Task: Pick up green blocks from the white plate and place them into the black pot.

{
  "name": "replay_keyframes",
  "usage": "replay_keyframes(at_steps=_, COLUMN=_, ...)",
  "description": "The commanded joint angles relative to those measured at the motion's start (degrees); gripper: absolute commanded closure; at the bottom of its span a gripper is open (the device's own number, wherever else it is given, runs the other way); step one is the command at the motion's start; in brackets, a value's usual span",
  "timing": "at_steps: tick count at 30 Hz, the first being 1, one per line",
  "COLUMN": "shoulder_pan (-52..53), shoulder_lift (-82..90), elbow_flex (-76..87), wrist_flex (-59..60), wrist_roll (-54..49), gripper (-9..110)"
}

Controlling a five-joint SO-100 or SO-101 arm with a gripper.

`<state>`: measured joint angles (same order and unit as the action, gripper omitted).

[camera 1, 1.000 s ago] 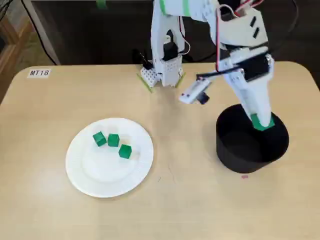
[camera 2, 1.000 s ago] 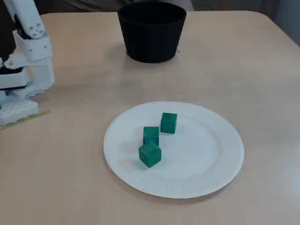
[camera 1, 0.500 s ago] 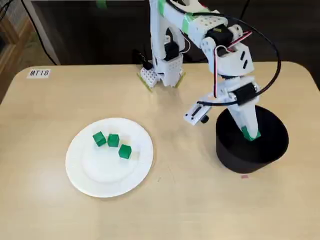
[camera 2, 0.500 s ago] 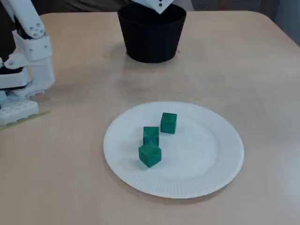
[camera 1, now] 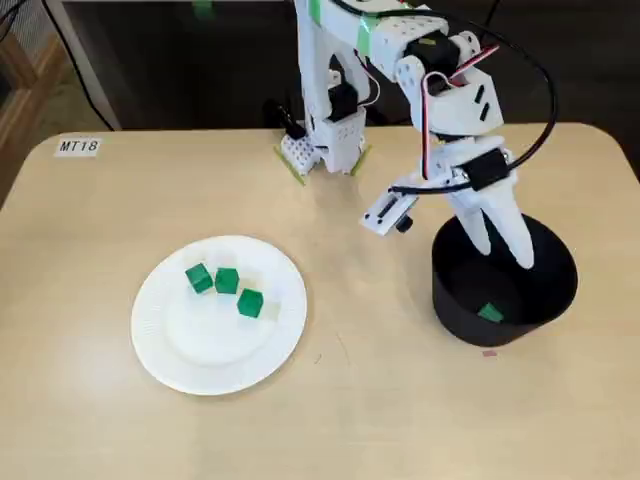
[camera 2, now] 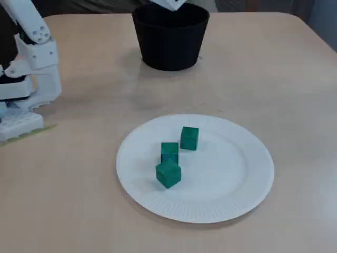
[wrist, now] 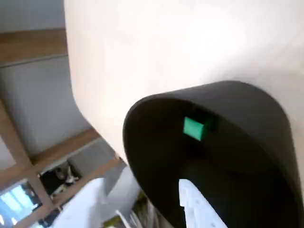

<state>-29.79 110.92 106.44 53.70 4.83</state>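
Observation:
Three green blocks sit close together on the white plate at the left of a fixed view; another fixed view shows the blocks mid-plate. The black pot stands at the right, with one green block lying on its bottom. My gripper hangs over the pot's mouth, open and empty, fingers spread above the rim. The wrist view looks down into the pot at that block, with a white fingertip at the lower edge. The pot stands at the far end of the table.
The arm's white base is clamped at the table's far edge and appears again as the base at the left of another fixed view. A label reading MT18 sits at the far left corner. A small pink mark lies by the pot.
The gripper lowered over the pot with a green block, then opened; the block dropped to the pot's bottom. The three blocks on the plate stayed put.

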Motion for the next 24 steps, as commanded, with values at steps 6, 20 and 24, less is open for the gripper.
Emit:
replay_keyframes(at_steps=6, shoulder_pan=22.41, shoulder_lift=-0.18, elbow_flex=-7.12, wrist_flex=18.37, wrist_roll=-10.90, gripper=104)
replay_keyframes(at_steps=20, shoulder_pan=53.44, shoulder_lift=-11.60, elbow_flex=-7.29, wrist_flex=21.01, wrist_roll=-22.50, gripper=104)
replay_keyframes(at_steps=24, shoulder_pan=55.02, shoulder_lift=-14.50, elbow_flex=-8.17, wrist_flex=19.60, wrist_roll=-22.94, gripper=104)
